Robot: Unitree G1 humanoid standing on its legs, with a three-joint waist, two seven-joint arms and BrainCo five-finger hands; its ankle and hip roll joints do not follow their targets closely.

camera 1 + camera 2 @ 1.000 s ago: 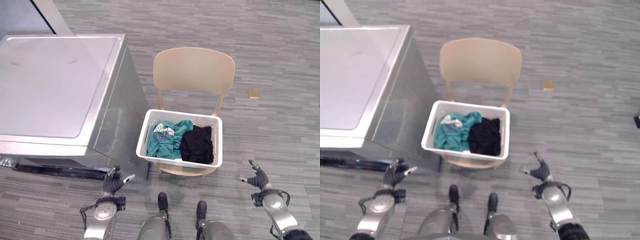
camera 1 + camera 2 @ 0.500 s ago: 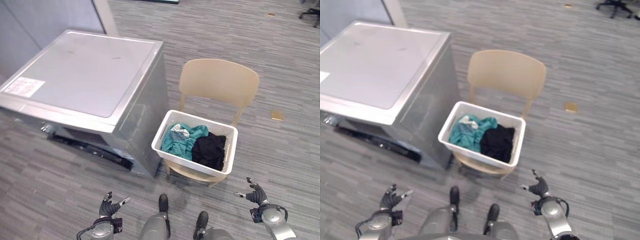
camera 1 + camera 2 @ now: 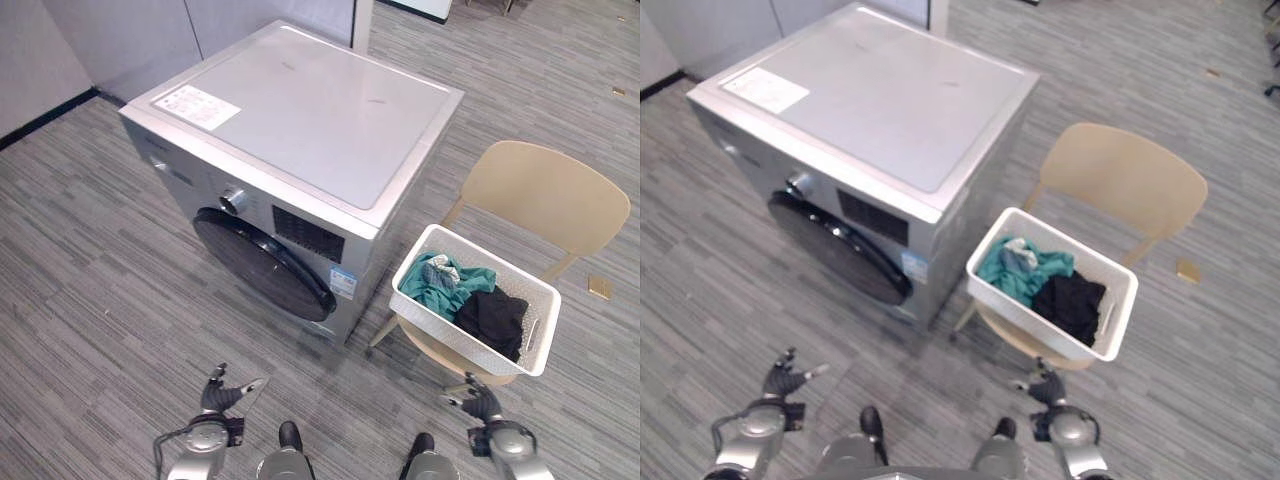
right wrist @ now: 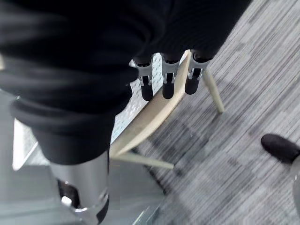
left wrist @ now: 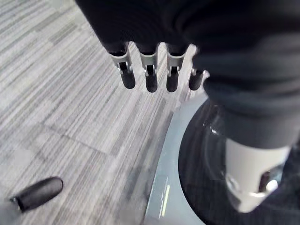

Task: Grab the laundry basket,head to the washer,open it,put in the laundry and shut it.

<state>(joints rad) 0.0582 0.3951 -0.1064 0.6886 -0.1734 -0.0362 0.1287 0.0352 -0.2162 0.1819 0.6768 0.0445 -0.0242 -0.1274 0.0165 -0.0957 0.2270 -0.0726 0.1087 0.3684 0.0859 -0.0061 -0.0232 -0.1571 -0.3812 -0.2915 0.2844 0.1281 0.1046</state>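
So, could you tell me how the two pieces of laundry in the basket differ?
The teal garment lies at the washer end of the white basket; the black garment fills the far end. The teal one is bunched, with a pale patch on top; the black one is plain dark. Both lie crumpled inside the basket.

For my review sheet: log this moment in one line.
washer door shut | laundry basket on chair, ungrabbed | left hand, right hand open, empty

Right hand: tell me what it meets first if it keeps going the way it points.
Probably the chair: the right hand points at its seat edge, with the laundry basket just above. Depth is unclear.
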